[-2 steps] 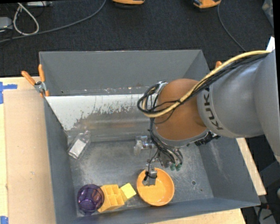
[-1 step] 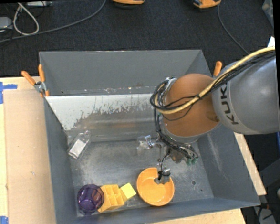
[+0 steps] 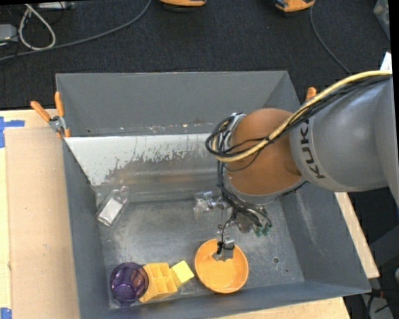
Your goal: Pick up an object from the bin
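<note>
Bystanders at the lower left and the middle of your frame

At the lower left you have a purple cup (image 3: 129,282) with its opening facing up toward you, and touching its right side a ridged yellow block (image 3: 158,283); a smaller, paler yellow square (image 3: 183,272) leans on that block's right end. Up and to the left, well apart from those three, you see a small clear plastic piece (image 3: 111,208) lying tilted. Near the middle sits a small silvery piece (image 3: 204,203) whose kind you cannot tell. Along the top left, a pale cable loop (image 3: 36,30) lies on the dark floor.
</note>
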Controlling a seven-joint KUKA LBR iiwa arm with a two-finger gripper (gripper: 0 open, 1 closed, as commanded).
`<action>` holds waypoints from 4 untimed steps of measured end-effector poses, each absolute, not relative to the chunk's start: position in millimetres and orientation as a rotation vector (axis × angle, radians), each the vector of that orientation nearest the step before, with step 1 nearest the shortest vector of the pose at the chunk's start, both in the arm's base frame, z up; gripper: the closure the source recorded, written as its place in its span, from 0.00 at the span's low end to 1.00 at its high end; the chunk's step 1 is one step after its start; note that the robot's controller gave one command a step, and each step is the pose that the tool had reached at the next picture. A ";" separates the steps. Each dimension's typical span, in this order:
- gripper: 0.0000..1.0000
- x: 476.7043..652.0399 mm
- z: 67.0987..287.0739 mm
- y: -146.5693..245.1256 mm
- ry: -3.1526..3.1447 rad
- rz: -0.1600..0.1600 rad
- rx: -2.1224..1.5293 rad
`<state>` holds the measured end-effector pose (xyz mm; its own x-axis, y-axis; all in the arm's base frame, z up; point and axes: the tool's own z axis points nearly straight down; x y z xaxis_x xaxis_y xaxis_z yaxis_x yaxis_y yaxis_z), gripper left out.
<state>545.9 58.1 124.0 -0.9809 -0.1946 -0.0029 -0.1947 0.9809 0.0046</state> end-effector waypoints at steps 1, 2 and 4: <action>0.00 523.9 95.7 35.9 3.079 0.009 -0.602; 1.00 531.9 117.4 33.8 3.087 0.012 -0.529; 1.00 532.5 159.7 -27.1 3.078 0.015 -0.593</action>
